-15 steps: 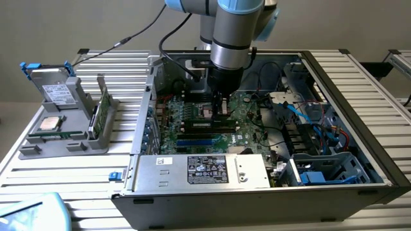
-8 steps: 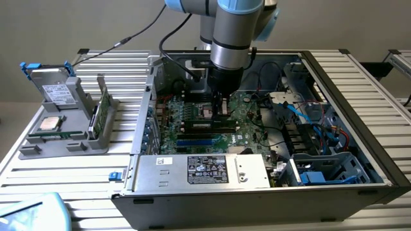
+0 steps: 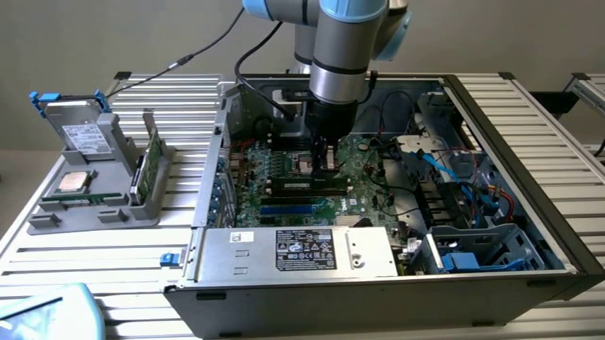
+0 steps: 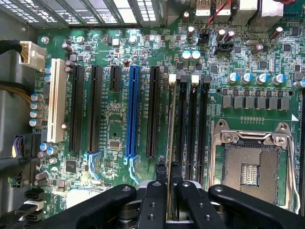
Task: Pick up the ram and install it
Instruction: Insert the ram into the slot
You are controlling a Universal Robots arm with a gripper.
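motherboard: green, speckled with small silver and black parts
blue slot: bright blue, on the motherboard
cream slot: cream, on the motherboard
black slots: plain black, on the motherboard
ram: green, seen edge-on
gripper: matt black
arm: silver-grey with light blue caps
case: black outside, grey metal around the motherboard
power supply: silver, black label with white print
table: pale silver, ribbed in stripes

Robot lab: opened computer, slatted workbench.
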